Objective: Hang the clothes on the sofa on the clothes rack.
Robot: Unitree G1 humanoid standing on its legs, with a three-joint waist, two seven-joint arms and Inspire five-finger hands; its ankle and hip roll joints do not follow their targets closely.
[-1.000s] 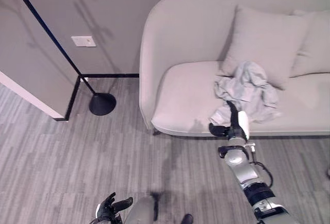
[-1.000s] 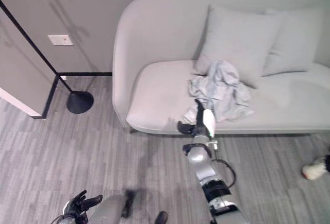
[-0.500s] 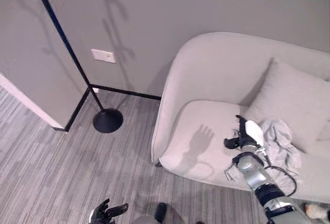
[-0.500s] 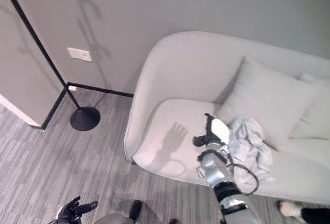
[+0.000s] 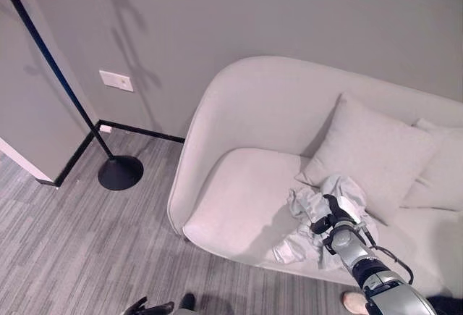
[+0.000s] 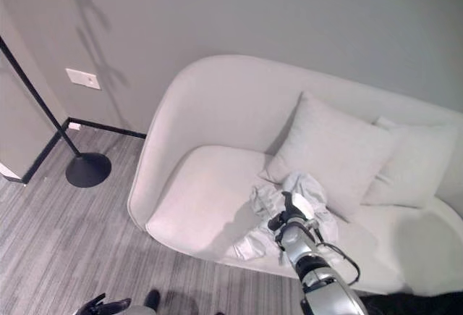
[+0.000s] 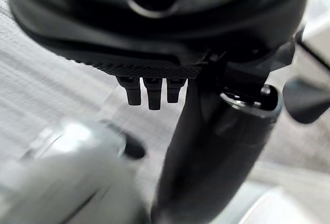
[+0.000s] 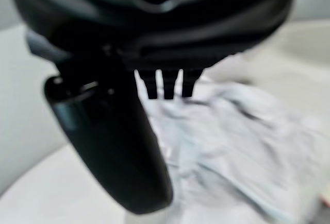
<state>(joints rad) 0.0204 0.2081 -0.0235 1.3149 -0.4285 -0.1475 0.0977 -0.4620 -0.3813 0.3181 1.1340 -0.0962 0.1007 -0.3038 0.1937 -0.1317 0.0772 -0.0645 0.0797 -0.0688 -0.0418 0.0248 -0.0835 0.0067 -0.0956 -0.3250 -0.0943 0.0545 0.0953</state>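
Both head eyes look down from above at the sofa (image 5: pixel 239 206) and its left end; each wrist camera peers close along its own robot hand (image 8: pixel 108 131).

Clothes (image 5: pixel 318 217) on sofa (image 5: pixel 239 206), rack (image 5: pixel 108 163) left.

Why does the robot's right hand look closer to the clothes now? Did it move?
Yes. The right hand was short of the sofa's front edge; now it is over the seat at the crumpled clothes.

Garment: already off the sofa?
No, the crumpled garment lies on the sofa seat before the cushion, right hand over it.
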